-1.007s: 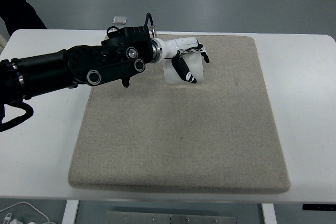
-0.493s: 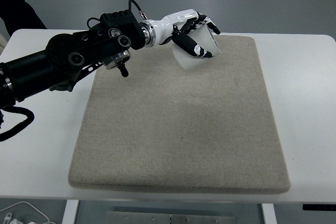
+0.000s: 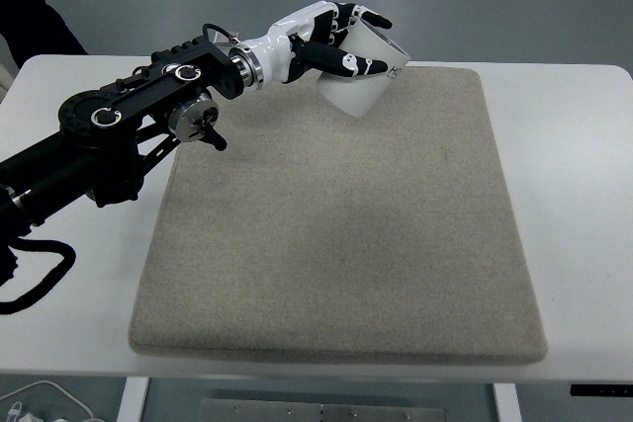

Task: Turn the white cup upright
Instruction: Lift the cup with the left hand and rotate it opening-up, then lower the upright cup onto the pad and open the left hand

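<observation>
White counter (image 3: 574, 195), grey mat (image 3: 336, 224) on top. Left hand (image 3: 331, 37) clasped round cup (image 3: 364, 76), tilted, above mat's far edge. Dark sleeve (image 3: 30, 7) at far left.

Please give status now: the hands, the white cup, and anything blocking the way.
Left hand shut on white cup, held tilted above mat far edge. Right hand not in view. Nothing in the way on mat.

Cup (image 3: 361, 81) print partly readable

The left hand's fingers (image 3: 341, 61) hide part of the white cup (image 3: 364, 76), its printed lettering partly readable.
</observation>
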